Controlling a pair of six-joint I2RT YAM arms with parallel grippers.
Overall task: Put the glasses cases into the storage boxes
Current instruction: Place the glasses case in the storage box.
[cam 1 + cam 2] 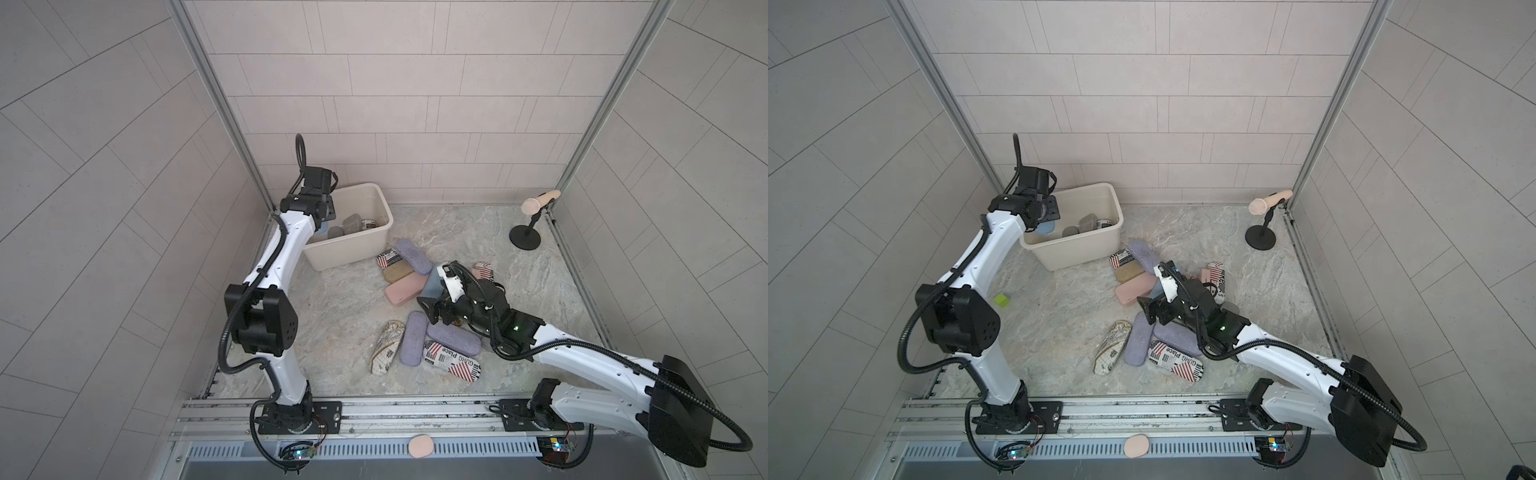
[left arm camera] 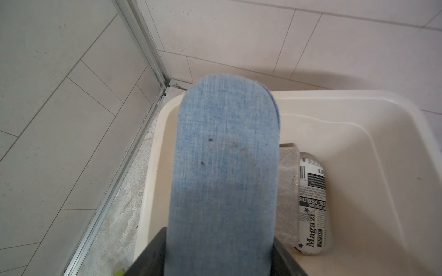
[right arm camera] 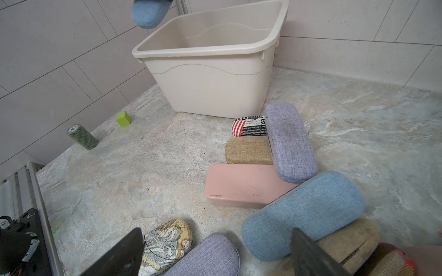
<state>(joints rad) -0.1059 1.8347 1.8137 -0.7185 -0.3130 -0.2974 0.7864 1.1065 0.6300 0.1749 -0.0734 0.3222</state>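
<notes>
My left gripper [image 2: 220, 253] is shut on a light blue glasses case [image 2: 224, 167], which hangs over the near left corner of the cream storage box [image 1: 376, 195]. Grey cases [image 1: 351, 222] and a newspaper-print case [image 2: 312, 205] lie inside the box. My right gripper [image 3: 215, 253] hovers open and holds nothing. It is low over the floor pile, above a lilac case [image 3: 208, 258], between a map-print case [image 3: 167, 239] and another light blue case [image 3: 303, 215]. Pink [image 1: 405, 291], tan [image 1: 398, 273], lilac [image 1: 413, 255] and flag-print [image 1: 451, 360] cases lie around it.
A microphone stand [image 1: 525, 239] stands at the back right corner. A green cube [image 1: 1002, 300] and a dark can [image 3: 82, 136] sit by the left wall. A pink oval pad [image 1: 420, 446] rests on the front rail. Tiled walls close three sides.
</notes>
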